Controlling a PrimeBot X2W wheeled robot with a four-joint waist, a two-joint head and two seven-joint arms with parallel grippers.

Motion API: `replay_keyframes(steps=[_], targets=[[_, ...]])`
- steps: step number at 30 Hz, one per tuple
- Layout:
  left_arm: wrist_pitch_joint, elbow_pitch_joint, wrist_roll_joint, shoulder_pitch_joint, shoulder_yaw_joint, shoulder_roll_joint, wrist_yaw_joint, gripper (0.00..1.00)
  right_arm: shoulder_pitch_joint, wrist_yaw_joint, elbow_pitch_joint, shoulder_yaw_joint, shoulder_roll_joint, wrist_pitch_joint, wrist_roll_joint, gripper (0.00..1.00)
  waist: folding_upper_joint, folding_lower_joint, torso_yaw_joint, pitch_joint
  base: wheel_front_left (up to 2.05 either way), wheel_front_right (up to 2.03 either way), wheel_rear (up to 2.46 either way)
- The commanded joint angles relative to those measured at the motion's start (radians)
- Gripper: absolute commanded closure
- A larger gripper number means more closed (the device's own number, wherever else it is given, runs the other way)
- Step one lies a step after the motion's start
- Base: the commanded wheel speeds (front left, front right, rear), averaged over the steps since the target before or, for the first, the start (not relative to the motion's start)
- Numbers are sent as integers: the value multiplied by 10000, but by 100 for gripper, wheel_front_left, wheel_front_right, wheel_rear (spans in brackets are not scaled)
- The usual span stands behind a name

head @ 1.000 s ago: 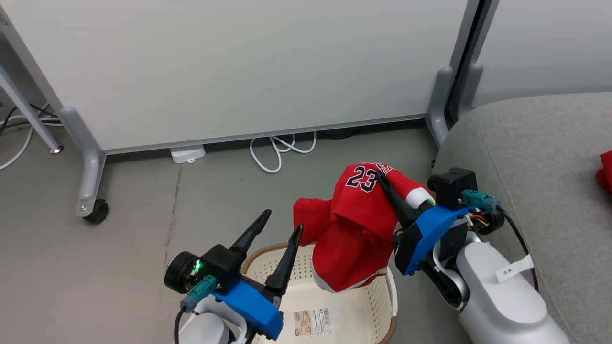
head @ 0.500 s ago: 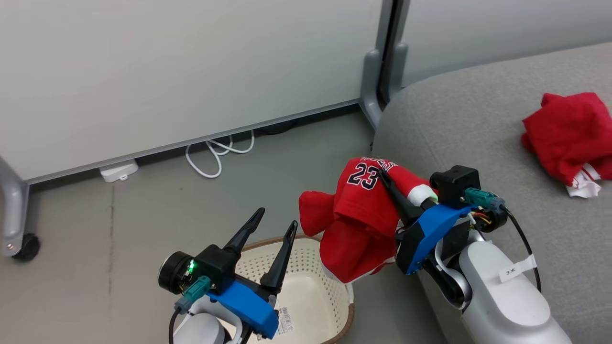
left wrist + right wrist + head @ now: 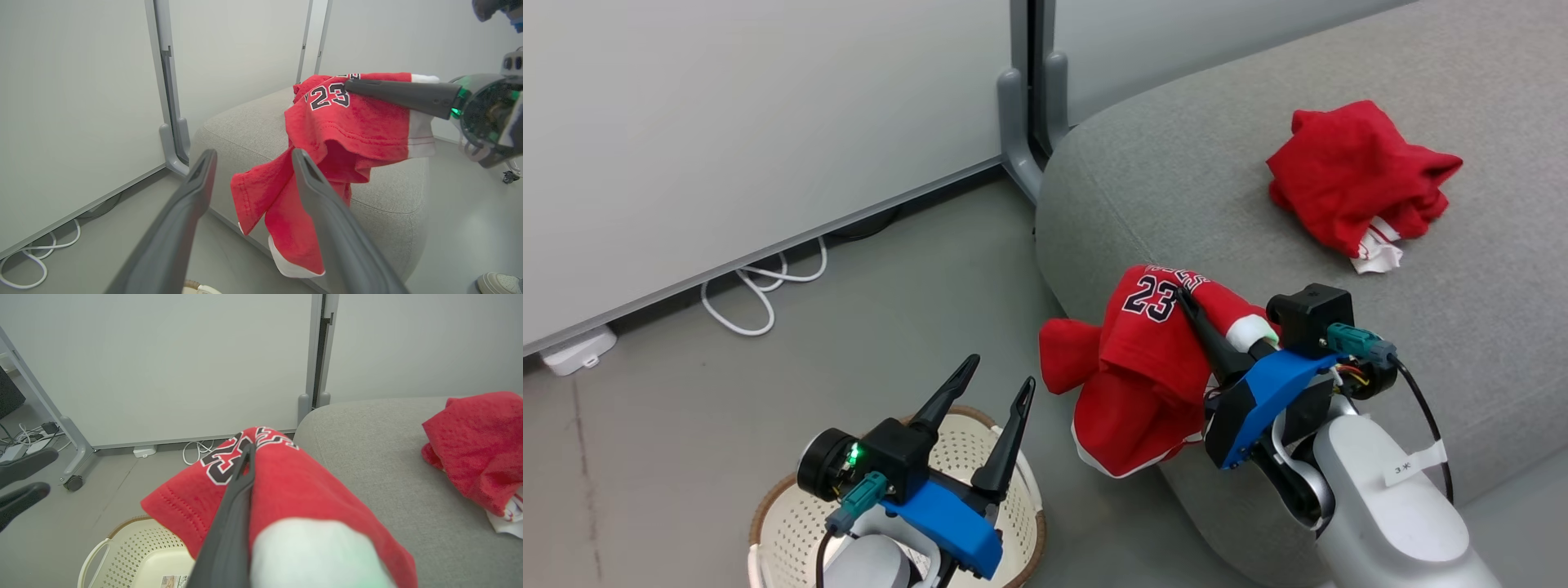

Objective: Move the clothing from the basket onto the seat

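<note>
Jersey point(image 3: 1143, 359): red, printed "23", held in the air over the seat's front corner, with most of its cloth dangling past the edge toward 6 o'clock
Right end effector point(image 3: 1181, 299): clamped on the jersey just beside the number, fingers pressed together, cloth draped on both sides
Second garment point(image 3: 1352, 184): red with white trim, crumpled on the seat at 2 o'clock in the head view, well apart from the jersey
Seat point(image 3: 1201, 180): grey sofa, spreading from 12 to 4 o'clock
Basket point(image 3: 761, 510): on the floor at 7 o'clock, partly behind the left arm; no red cloth shows in the part I can see
Left end effector point(image 3: 1003, 371): fingers spread wide, holding nothing, above the basket
Risk, early release: the hanging weight lies off the cushion, so letting go here would likely slide the jersey to the floor
Risk, thin pinch: only a small fold seems caught, and a quick swing could pull it free
Risk, drag: the trailing hem could rub the seat's rounded edge and tug against the grip
Count, clothing: two, one held and one on the seat
Count, basket: one
Count, seat: one
Count, end effectors: two
Count, cable point(image 3: 764, 286): one white looped bundle, on the floor at 10 o'clock
</note>
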Motion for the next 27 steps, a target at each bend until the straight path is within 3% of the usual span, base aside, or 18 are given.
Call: replay_keyframes(steps=[1, 11, 27], targets=[[-28, -50, 85, -58, 43, 73, -11, 0, 101, 5, -74, -34, 29, -23, -54, 100, -1, 0, -375, 105, 0, 0, 0], [-28, -20, 122, -92, 109, 87, -11, 0, 264, 5, -203, -152, 119, -14, -104, 100, -1, 0, -1035, 216, 0, 0, 0], [-28, -105, 136, -211, 179, 221, -11, 0, -40, 5, -277, -483, 256, 15, 38, 100, -1, 0, -1053, 488, 0, 0, 0]])
